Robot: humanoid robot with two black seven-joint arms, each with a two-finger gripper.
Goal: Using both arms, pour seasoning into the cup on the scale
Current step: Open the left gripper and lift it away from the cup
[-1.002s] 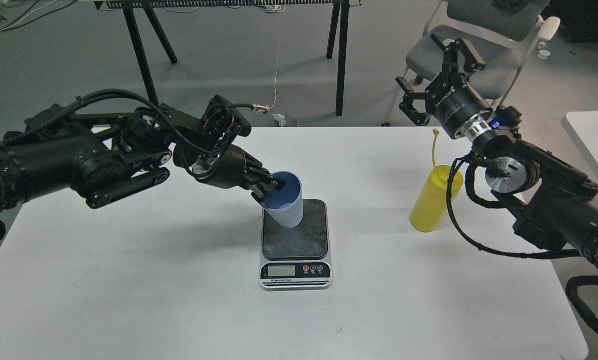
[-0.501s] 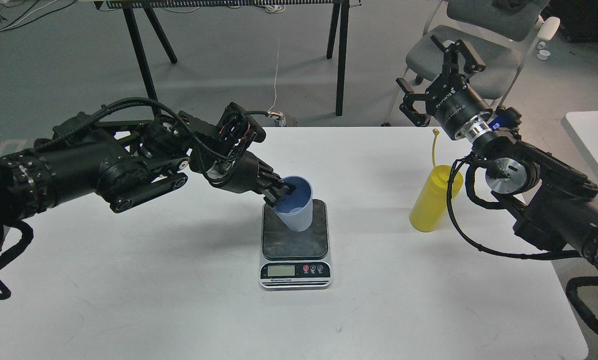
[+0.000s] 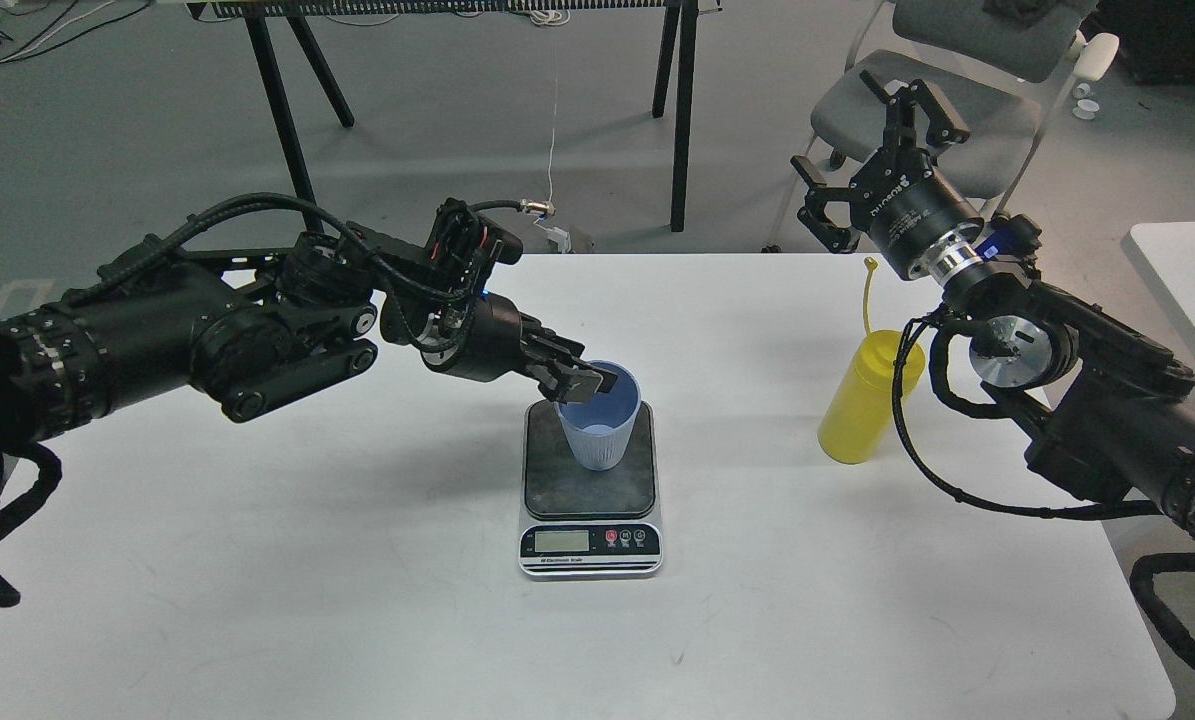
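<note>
Now the cup stands upright on the scale, where half a second ago it hung tilted in my left gripper. That gripper's fingers have opened at the cup's left rim, so I judge the placing done and the release under way. The scale sits midway between the worktop's left and right edges, nearer the front edge. My right gripper has not moved; it hangs spread wide and empty beyond the back edge, above the seasoning, which stands untouched near the right edge. The table lies bare between scale and bottle, giving room to carry the bottle across, and the front left corner is free for withdrawing my left arm.
</note>
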